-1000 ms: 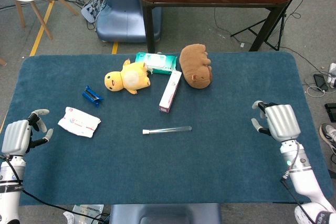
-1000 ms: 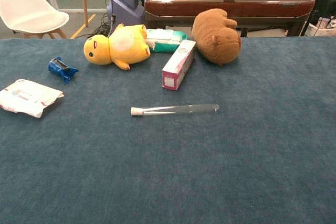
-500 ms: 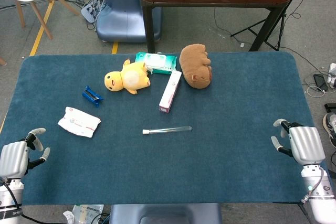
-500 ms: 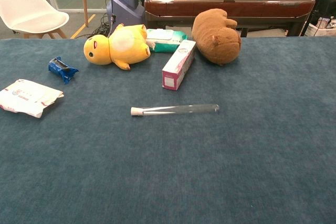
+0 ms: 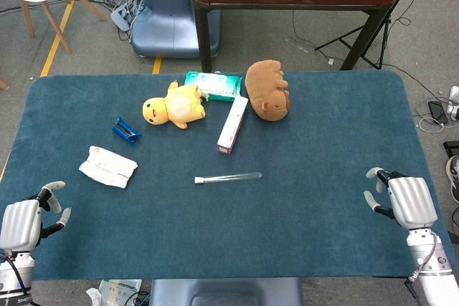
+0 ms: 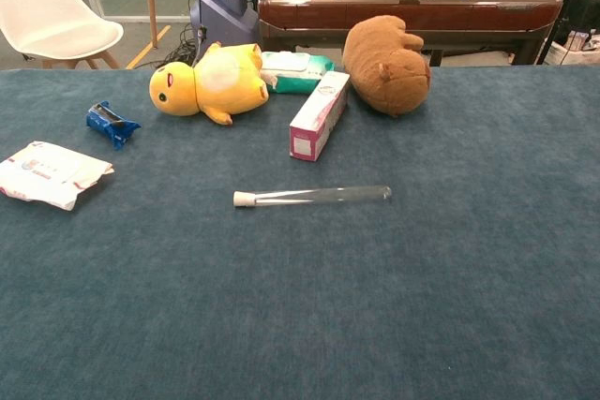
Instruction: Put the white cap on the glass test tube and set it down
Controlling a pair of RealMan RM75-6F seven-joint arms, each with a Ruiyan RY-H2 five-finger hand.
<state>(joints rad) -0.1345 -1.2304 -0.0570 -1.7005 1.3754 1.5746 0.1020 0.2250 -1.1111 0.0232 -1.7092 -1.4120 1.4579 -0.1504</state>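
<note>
1. One tube [image 5: 228,177] lies flat on the blue table [image 5: 315,141], near the middle, with nothing touching it.
2. One cap [image 5: 198,180] sits on the tube's left end; the rounded end points right. In the chest view the tube [image 6: 314,197] and cap [image 6: 244,199] show the same way.
3. Two hands are in the head view only. The left hand [image 5: 25,221] is at the table's near left corner, fingers apart and slightly curled, holding nothing.
4. The right hand [image 5: 401,201] is at the near right edge, fingers likewise apart and empty. Both are well apart from the tube.
5. Two plush toys: one yellow toy [image 5: 174,105] lying on its side, and one brown toy [image 5: 268,89] to its right, both toward the far edge.
6. One box [image 5: 233,124], white and pink, lies between the toys and the tube, angled lengthwise.
7. One wipes pack [image 5: 213,84], green and white, sits behind the yellow toy, touching it.
8. One blue snack packet and one white packet [image 5: 108,166] lie on the left side, near each other but apart.
</note>
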